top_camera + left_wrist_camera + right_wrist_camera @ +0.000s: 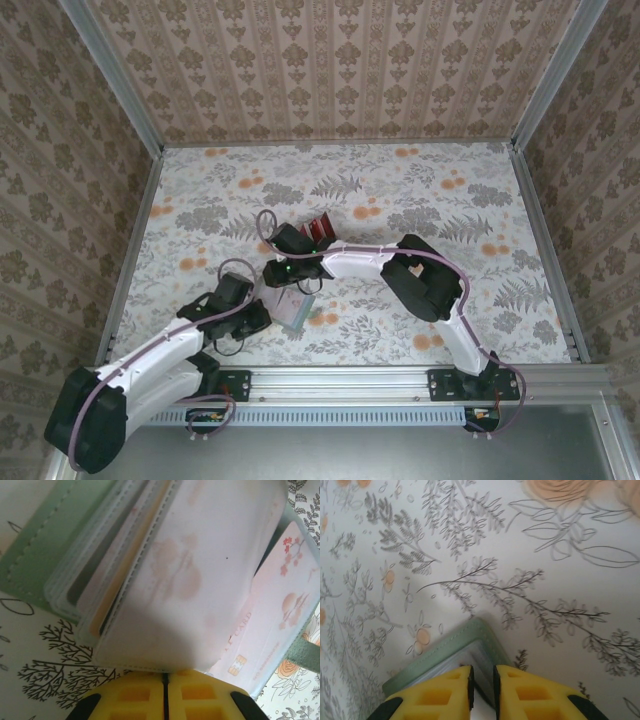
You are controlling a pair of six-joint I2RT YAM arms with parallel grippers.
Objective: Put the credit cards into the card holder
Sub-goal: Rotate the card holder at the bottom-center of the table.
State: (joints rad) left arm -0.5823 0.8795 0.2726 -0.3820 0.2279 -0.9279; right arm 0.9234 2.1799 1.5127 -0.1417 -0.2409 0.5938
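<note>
The red credit cards point(318, 232) lie fanned on the floral tabletop, just beyond my right wrist. The sage-green card holder point(292, 310) lies open between the two grippers. In the left wrist view its clear sleeves point(200, 570) fan out from the green cover point(45, 540). One sleeve holds a pale card with a gold chip point(270, 630). My left gripper point(165, 676) is shut at the lower edge of a sleeve, and that sleeve hides its tips. My right gripper point(482, 680) is slightly open over the holder's corner point(450, 642), with nothing between its fingers.
Patterned walls and metal rails point(545, 250) enclose the floral table point(450, 200). The right arm's elbow point(420, 280) rests low over the table's right half. Open tabletop stretches to the back and right.
</note>
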